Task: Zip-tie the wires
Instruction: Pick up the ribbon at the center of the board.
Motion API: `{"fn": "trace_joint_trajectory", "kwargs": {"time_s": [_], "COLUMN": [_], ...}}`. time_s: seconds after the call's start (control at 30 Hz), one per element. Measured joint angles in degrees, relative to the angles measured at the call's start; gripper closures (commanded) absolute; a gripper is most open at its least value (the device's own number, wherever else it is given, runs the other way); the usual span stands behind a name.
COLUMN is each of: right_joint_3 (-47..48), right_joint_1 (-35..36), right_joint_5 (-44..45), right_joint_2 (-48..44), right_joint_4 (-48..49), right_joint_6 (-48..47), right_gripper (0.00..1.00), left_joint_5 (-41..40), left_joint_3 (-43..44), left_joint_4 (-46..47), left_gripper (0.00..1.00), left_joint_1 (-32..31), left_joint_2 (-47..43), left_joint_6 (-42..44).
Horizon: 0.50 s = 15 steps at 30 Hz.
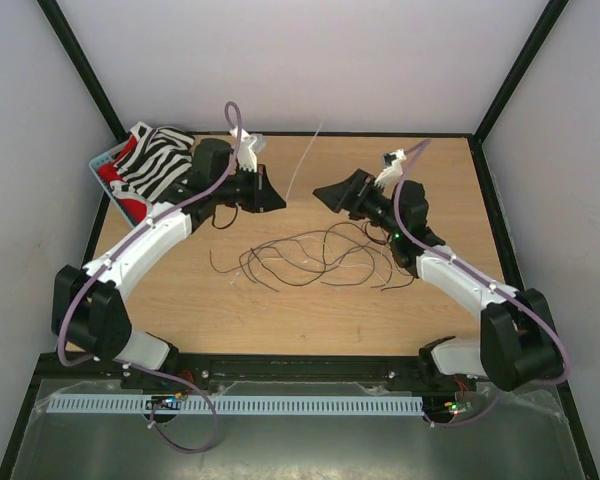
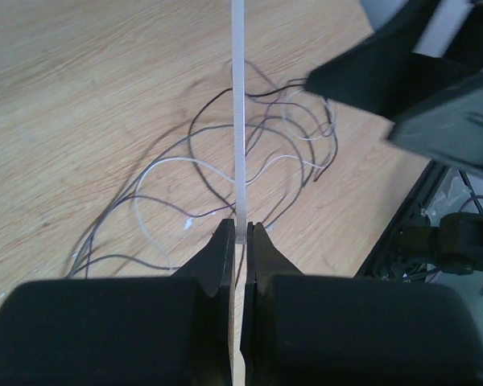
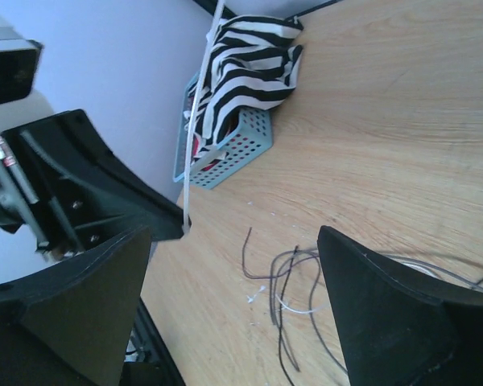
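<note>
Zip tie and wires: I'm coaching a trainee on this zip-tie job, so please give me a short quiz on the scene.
1. True or false: the left pincer is shut on the white zip tie.
2. The wires lie: A) wound in a neat coil, B) in a loose tangle on the table, C) bundled inside the tie.
3. Fill in: the right pincer stands ____ and holds nothing.
Key: 1 true; 2 B; 3 open.

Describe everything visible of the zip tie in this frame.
The zip tie is a thin, flat, whitish strip, plastic by its look, nearly straight. One end is pinched in the shut left gripper; the rest sticks out free in the air above the table, clear of the wires. The open right gripper faces it without touching.
</note>
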Motion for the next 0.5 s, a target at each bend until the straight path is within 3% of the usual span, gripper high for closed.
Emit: {"fn": "trace_joint_trajectory", "kwargs": {"time_s": [0.3, 0.5], "right_joint_3": [4.7, 6.2], "right_joint_1": [3.5, 4.3], "right_joint_5": [0.0, -0.1], "right_joint_2": [4.5, 6.5], "right_joint_4": [3.0, 4.4], "right_joint_6": [2.8, 3.4], "right_gripper": [0.14, 0.33], "left_joint_5": [-2.1, -3.8], "left_joint_3": [-1.2, -1.7], "left_joint_4": [1.9, 1.9], "left_gripper": [1.00, 1.00], "left_joint_1": [-4.2, -6.7], "left_joint_2": [-2.5, -2.6], "left_joint_6": [0.1, 0.2]}}
